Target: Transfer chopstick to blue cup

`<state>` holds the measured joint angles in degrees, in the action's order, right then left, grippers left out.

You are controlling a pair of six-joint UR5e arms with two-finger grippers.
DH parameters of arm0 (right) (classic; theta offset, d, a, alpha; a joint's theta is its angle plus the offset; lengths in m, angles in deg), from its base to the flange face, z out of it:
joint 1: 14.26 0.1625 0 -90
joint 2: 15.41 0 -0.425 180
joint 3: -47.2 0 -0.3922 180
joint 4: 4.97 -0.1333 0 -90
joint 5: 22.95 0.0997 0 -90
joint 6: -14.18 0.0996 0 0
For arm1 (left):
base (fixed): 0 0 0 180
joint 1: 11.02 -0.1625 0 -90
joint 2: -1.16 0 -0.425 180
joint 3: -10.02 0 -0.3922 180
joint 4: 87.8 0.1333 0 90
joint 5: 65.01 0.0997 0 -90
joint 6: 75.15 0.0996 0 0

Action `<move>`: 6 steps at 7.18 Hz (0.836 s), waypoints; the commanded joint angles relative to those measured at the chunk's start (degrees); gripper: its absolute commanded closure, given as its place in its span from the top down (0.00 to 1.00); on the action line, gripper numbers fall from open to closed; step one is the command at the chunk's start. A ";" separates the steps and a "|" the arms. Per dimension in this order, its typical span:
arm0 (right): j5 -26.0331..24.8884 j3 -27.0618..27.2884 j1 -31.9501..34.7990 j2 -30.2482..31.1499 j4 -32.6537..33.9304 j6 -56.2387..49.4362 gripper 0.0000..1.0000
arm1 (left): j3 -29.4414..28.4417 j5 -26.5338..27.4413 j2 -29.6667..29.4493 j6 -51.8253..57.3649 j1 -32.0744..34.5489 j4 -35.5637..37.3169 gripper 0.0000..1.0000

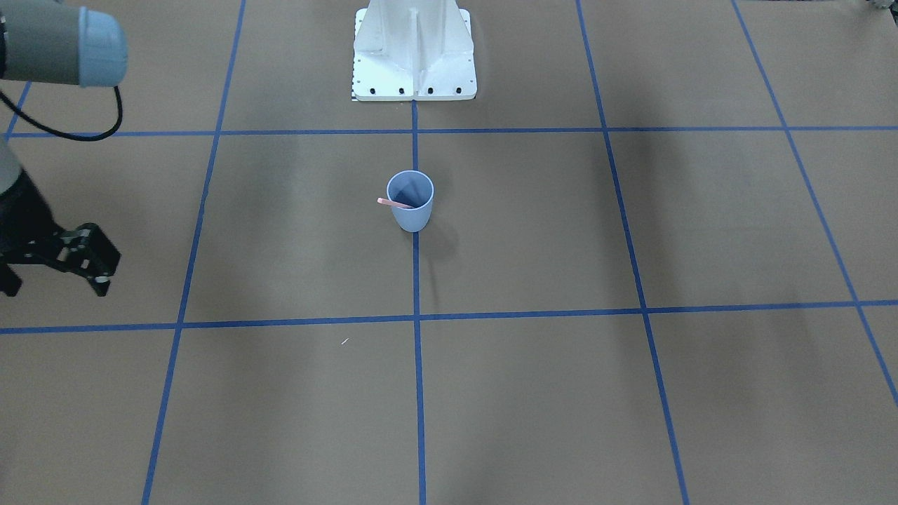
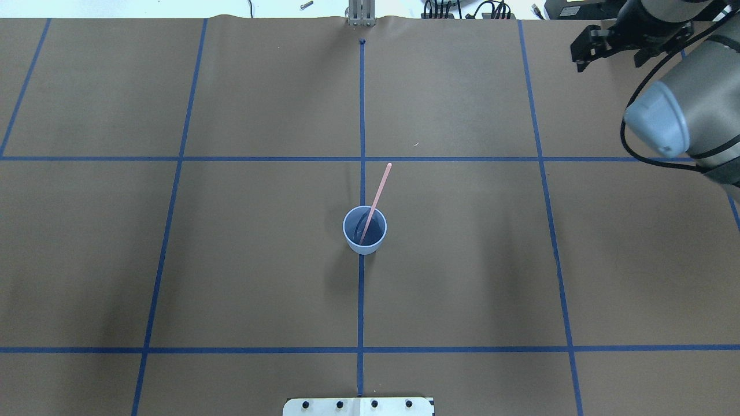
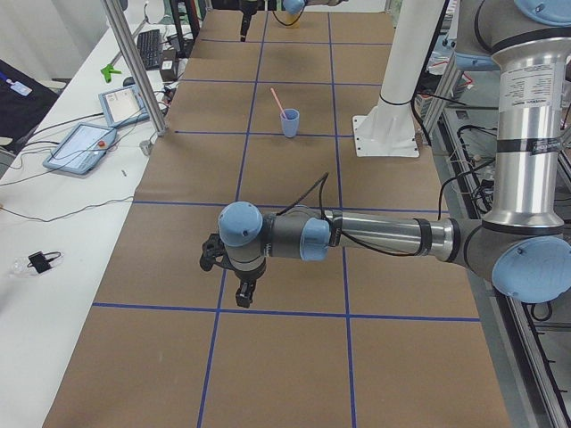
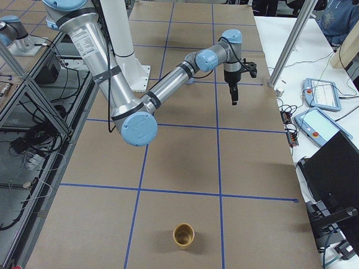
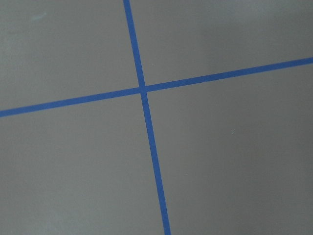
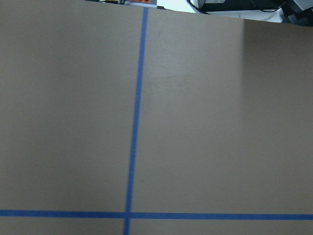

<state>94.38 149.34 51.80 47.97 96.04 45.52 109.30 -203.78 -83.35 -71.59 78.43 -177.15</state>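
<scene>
The blue cup point(image 2: 365, 238) stands upright at the table's centre on the middle tape line; it also shows in the front view point(image 1: 412, 214) and the left view point(image 3: 290, 123). One pale pink chopstick point(image 2: 379, 186) stands in it, leaning on the rim with its upper end sticking out point(image 1: 388, 203). My right gripper point(image 2: 610, 58) hangs far off at the table's far right corner, open and empty point(image 1: 56, 284). My left gripper point(image 3: 243, 294) shows only in the left view, low over the table far from the cup; I cannot tell its state.
A tan cup point(image 4: 183, 234) stands on the table's right end. The white robot base point(image 1: 414, 56) is at the near middle edge. Tablets point(image 3: 85, 143) lie on the side bench. Blue tape lines point(image 5: 146, 122) grid the brown table.
</scene>
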 commanded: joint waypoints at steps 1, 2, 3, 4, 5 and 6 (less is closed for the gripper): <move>6.13 -1.86 9.39 8.12 -0.11 -18.44 1.00 | 0.04 -0.01 0.74 -0.92 0.02 -0.04 0.99; 9.11 -1.77 14.05 13.47 -0.11 -21.64 1.00 | 0.82 -0.01 0.83 -0.92 0.11 -0.04 0.99; 10.45 -1.16 17.75 18.83 -0.29 -22.20 1.00 | 0.56 0.17 0.83 -0.92 0.02 -0.04 0.99; 10.29 -0.11 20.31 24.45 -0.29 -25.42 1.00 | 0.82 0.08 1.61 -0.83 0.02 -0.13 0.99; 10.02 -0.10 22.60 28.86 -0.29 -28.94 1.00 | 1.43 0.08 1.80 -0.75 0.11 -0.13 0.99; 9.93 0.07 23.75 31.43 -0.29 -29.93 1.00 | 1.61 0.08 1.80 -0.75 0.11 -0.13 0.99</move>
<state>104.39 149.13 73.37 74.98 95.76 18.02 110.56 -203.69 -81.70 -72.38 78.50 -177.26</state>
